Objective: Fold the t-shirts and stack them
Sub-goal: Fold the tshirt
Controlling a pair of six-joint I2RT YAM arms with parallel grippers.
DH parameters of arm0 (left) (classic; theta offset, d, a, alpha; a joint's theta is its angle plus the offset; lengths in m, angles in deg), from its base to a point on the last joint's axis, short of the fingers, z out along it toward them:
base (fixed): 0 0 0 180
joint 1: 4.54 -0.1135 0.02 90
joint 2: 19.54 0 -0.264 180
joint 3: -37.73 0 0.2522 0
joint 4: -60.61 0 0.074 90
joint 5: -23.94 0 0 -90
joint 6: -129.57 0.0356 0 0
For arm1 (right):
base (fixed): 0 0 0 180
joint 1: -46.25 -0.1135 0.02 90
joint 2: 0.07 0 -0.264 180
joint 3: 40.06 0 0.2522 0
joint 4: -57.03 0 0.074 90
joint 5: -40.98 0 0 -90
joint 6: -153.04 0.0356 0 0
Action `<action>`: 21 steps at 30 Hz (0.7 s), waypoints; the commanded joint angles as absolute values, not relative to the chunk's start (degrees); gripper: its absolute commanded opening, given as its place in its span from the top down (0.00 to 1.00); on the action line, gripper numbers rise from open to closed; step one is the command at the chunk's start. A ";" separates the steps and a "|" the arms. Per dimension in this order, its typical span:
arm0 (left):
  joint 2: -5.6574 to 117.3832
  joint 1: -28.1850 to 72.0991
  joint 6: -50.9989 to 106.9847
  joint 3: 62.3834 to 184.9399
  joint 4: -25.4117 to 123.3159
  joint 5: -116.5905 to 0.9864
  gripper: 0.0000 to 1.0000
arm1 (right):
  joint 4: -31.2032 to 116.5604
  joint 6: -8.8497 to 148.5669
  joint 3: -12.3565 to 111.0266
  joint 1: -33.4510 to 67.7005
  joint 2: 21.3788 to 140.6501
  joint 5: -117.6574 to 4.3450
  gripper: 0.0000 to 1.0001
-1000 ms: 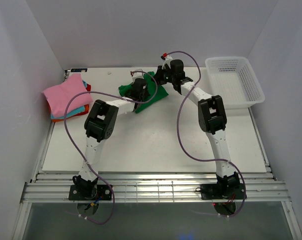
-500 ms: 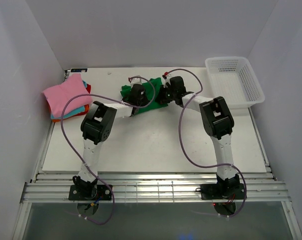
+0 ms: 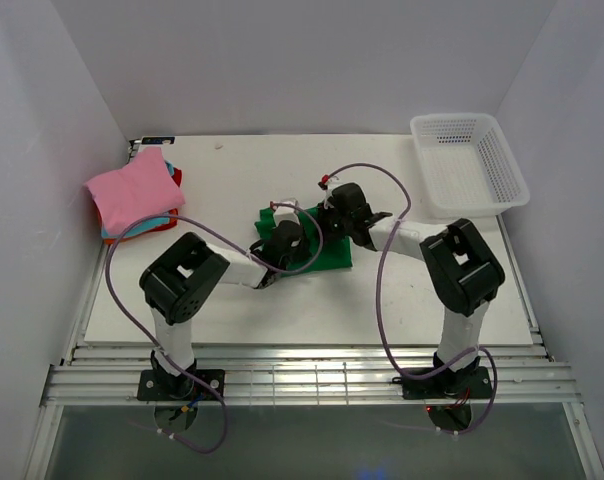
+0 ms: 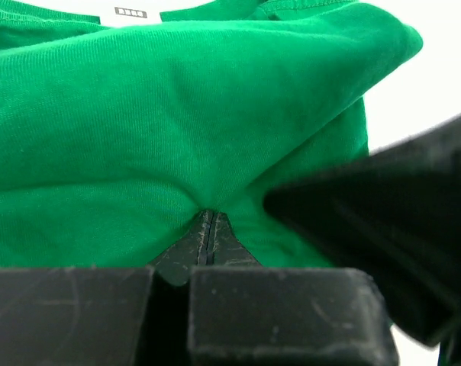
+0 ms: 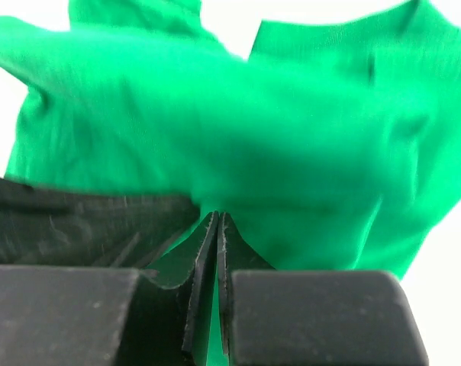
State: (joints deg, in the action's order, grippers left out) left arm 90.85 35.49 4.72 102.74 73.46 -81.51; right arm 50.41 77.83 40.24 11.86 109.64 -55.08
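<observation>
Green t-shirt (image 3: 330,255) dragged toward 6 o'clock, bunched, long axis roughly 9 to 3 o'clock, left gripper (image 4: 207,223) and right gripper (image 5: 217,223) both clamped on it

- The green shirt (image 3: 328,256) now lies mid-table (image 3: 232,180), nearer the arm bases, no longer by the far edge;
- the left gripper (image 4: 207,223) and right gripper (image 5: 217,223) have drawn back with it, elbows folded tighter

We see open table (image 3: 282,170) behind the green t-shirt (image 3: 332,254). The white mesh basket (image 3: 504,165) blocks the far right corner, the pile of folded t-shirts (image 3: 132,190) the far left.
</observation>
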 commanded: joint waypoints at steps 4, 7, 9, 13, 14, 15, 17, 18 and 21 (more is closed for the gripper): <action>84.44 44.93 0.99 92.02 66.36 -83.89 1.00 | 50.83 77.46 31.80 7.15 95.76 -46.82 0.91; 80.40 48.18 0.64 89.64 66.27 -85.57 1.00 | 49.08 78.07 30.04 5.83 92.06 -46.03 0.89; 78.29 49.77 0.72 89.02 66.19 -86.98 1.00 | 48.99 78.25 28.03 4.69 89.42 -44.71 0.88; 72.06 50.65 3.00 90.07 65.04 -88.30 1.00 | 48.82 79.04 25.73 3.36 85.20 -43.83 0.80; 70.91 50.74 3.71 90.77 64.17 -88.73 1.00 | 48.20 79.04 25.56 3.10 84.40 -43.13 0.77; 69.85 50.83 4.58 91.48 63.81 -89.35 0.98 | 46.98 78.87 25.47 2.58 82.83 -42.52 0.75; 67.04 50.83 7.66 94.11 63.11 -90.23 0.73 | 45.48 78.60 24.86 2.13 81.15 -39.72 0.67; 66.33 50.83 8.80 95.16 62.93 -91.63 0.55 | 44.86 78.51 24.51 2.04 79.58 -38.74 0.62; 63.96 50.83 13.02 99.82 60.83 -95.05 0.21 | 41.45 78.51 23.45 2.04 77.29 -35.58 0.54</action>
